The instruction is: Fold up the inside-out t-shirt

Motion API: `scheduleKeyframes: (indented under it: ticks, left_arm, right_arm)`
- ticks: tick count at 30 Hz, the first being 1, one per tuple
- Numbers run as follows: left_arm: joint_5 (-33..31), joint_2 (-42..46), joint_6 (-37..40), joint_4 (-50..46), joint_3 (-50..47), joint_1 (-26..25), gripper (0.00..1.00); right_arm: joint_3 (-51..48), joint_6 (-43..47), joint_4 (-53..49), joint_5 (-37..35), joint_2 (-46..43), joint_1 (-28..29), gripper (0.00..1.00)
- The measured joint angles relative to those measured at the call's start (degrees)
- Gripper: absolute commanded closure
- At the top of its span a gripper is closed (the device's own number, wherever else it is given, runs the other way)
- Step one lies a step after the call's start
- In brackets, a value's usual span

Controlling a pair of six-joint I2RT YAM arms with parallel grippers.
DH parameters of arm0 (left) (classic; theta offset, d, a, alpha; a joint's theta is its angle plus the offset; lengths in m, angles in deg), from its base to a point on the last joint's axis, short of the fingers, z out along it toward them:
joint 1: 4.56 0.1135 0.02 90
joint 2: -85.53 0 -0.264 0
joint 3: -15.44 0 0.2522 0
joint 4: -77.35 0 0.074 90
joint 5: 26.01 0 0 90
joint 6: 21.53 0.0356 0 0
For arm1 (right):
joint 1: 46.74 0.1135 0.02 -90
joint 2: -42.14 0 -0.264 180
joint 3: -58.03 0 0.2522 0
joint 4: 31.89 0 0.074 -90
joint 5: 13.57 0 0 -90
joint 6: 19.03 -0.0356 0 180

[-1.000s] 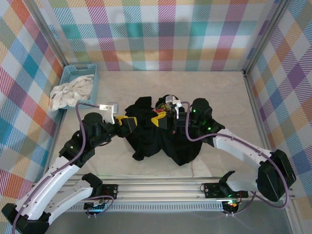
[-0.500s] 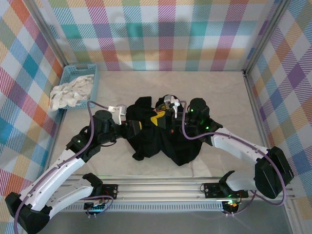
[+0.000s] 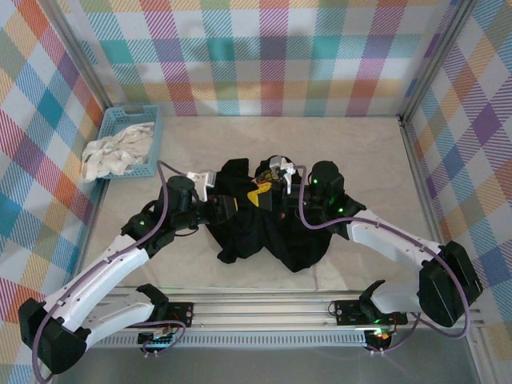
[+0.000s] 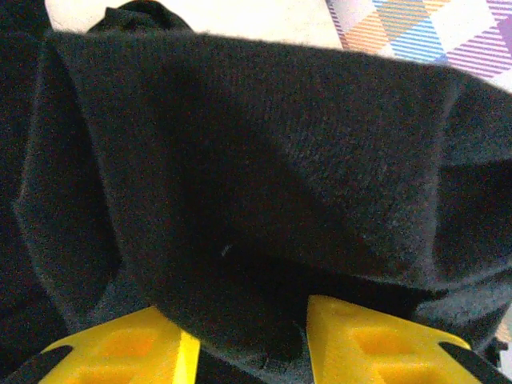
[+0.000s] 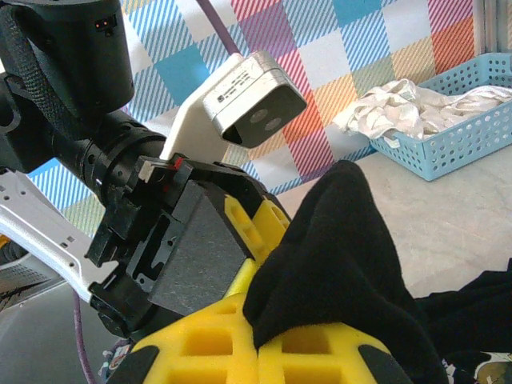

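The inside-out t-shirt point(image 3: 268, 232) lies as a crumpled black heap in the middle of the table, with a bit of yellow and print showing near its top. My left gripper point(image 3: 227, 207) is pushed into the heap's left side. In the left wrist view its yellow fingers point(image 4: 120, 348) stand on either side of a thick fold of the black t-shirt point(image 4: 256, 184), which fills the gap. My right gripper point(image 5: 260, 340) is shut on a raised peak of the t-shirt point(image 5: 344, 240), right beside the left gripper point(image 5: 256, 228). The right gripper point(image 3: 261, 194) sits at the heap's top.
A blue basket point(image 3: 152, 120) holding white-cream cloth point(image 3: 112, 156) stands at the back left, against the checked wall. Pale table point(image 3: 368, 152) lies bare to the right and behind the shirt. The metal rail point(image 3: 264, 308) runs along the near edge.
My left arm has moved right, into the shirt's left side, and its jaws have narrowed round a fold of cloth. The right gripper has shifted only slightly and keeps its hold.
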Motion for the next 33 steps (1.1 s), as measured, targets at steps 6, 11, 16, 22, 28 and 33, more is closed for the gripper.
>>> scheduleKeyframes:
  ticks: [6, 11, 16, 22, 28, 33]
  left_arm:
    - [-0.04, -1.03, 0.02, 1.14, 0.37, 0.0, 0.92]
    - [3.1, 1.03, -0.39, 3.02, 0.17, 1.11, 1.0]
    - [17.03, 10.03, -12.15, 19.96, -6.03, 10.75, 1.0]
    - [28.0, 8.5, -22.08, 34.77, -6.58, 12.9, 1.0]
    - [31.54, 8.11, -22.53, 35.06, -6.36, 12.94, 1.0]
    - [32.17, 7.82, -21.22, 34.18, -6.08, 12.94, 1.0]
  right_arm:
    - [0.0, 0.87, -0.59, -0.24, -0.33, 0.0, 1.0]
    - [-1.27, 5.7, -6.4, -5.2, -4.26, -0.07, 1.0]
    - [-2.78, 8.07, -9.64, -6.71, -7.82, -1.92, 1.0]
    - [-2.78, 8.15, -10.43, -6.67, -5.14, -2.34, 1.0]
    - [-1.16, 6.38, -13.9, -7.91, -2.91, -2.34, 0.83]
    - [3.72, 5.2, -21.49, -13.64, -1.27, -2.27, 0.66]
